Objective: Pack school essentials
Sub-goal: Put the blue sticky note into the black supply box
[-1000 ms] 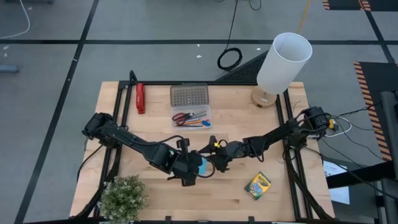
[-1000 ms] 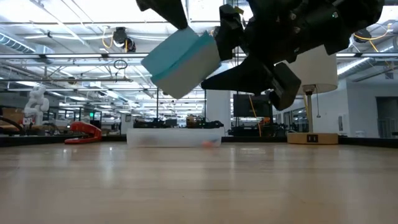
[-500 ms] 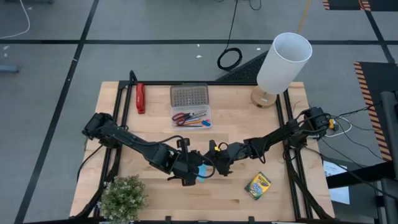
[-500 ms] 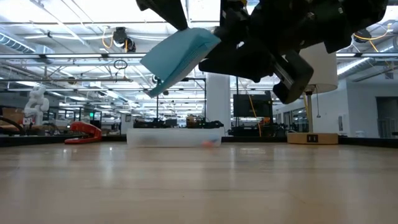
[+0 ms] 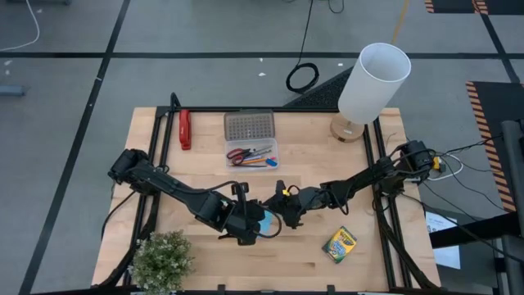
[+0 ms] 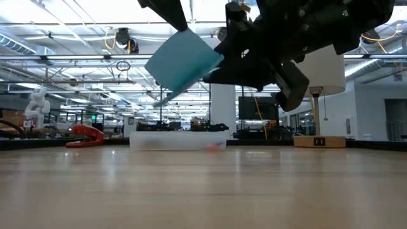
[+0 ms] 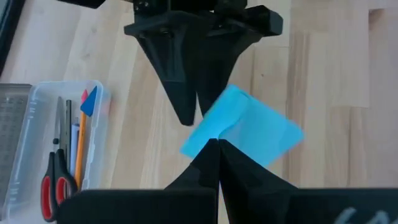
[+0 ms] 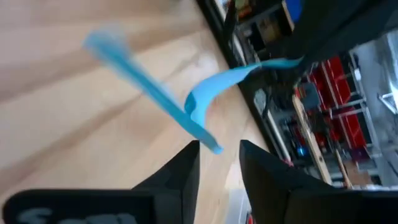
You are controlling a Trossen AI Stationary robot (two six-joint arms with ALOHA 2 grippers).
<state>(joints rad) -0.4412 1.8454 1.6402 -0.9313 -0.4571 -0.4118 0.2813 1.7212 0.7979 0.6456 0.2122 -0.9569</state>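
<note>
Above the front-centre of the wooden table (image 5: 205,168), the blue square note pad (image 6: 183,61) hangs clear of the surface, pinched at one corner by the closed fingers of the left gripper (image 7: 212,147); half a second ago the low view showed it tilted, its blue side plainly visible, and now its broad face is turned toward that camera. The right gripper (image 5: 288,211) has drawn slightly back toward its own side since that frame. Its fingers (image 8: 186,168) stand a little apart, just short of the pad's nearest corner, touching nothing. In the right wrist view one sheet curls away from the block of the pad. Both arms reach inward from the table's side edges, forearms low and nearly meeting at the middle, the left from the left edge, the right from the right. Behind them the clear stationery tray (image 5: 251,152) holds the red-handled scissors (image 7: 53,182), orange pencils (image 7: 81,149) and a pen, lid hinged open. The green-yellow crayon box (image 5: 339,244) lies flat near the right front corner, well apart from the grippers. A red stapler (image 5: 185,129), white lamp (image 5: 372,83) and potted plant (image 5: 162,260) occupy the margins.
</note>
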